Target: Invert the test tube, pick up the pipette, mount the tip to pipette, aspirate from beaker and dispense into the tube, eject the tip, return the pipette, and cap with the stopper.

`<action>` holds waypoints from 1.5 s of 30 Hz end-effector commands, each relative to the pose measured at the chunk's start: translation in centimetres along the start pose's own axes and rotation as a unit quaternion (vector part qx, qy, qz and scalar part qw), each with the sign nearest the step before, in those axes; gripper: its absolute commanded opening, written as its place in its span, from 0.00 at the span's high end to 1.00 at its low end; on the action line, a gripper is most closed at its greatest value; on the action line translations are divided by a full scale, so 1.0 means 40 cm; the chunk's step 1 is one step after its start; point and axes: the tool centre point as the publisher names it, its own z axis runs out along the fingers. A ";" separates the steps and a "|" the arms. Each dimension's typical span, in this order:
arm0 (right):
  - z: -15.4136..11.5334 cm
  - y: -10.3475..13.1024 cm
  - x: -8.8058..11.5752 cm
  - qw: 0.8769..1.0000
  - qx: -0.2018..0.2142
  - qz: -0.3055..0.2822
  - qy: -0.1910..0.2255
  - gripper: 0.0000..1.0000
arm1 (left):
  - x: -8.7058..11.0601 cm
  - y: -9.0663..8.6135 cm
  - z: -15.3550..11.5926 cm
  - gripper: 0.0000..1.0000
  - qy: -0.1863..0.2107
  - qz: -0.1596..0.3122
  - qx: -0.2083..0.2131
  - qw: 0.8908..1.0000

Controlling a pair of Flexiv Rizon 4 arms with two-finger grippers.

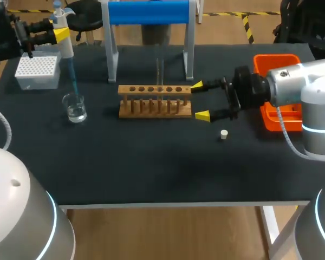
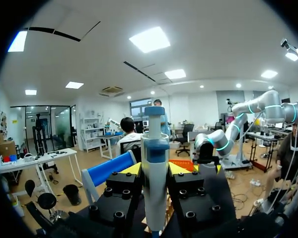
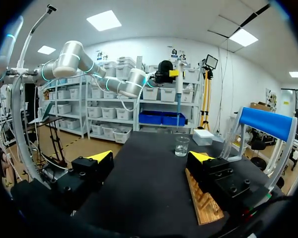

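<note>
My left gripper [image 1: 58,33] is shut on the white-and-blue pipette [image 1: 65,40], which it holds upright at the far left. The mounted blue tip [image 1: 74,81] points down, its end at the mouth of the glass beaker [image 1: 75,108]. In the left wrist view the pipette [image 2: 155,163] stands between the fingers [image 2: 130,169]. A clear test tube [image 1: 159,69] stands upright in the wooden rack [image 1: 155,101]. My right gripper [image 1: 200,100] is open beside the rack's right end. The small white stopper [image 1: 223,134] lies in front of it. From the right wrist view, the gripper [image 3: 151,157] faces the beaker [image 3: 182,146] and pipette [image 3: 179,84].
A white tip box [image 1: 38,71] sits behind the beaker at the far left. A blue-topped stand [image 1: 149,13] rises behind the rack. An orange tray [image 1: 275,62] lies at the right edge, under my right arm.
</note>
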 end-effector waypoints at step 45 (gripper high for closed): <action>-0.002 0.001 0.002 1.000 0.001 0.000 0.000 0.00 | -0.073 0.066 -0.021 1.00 -0.010 0.004 0.003 1.000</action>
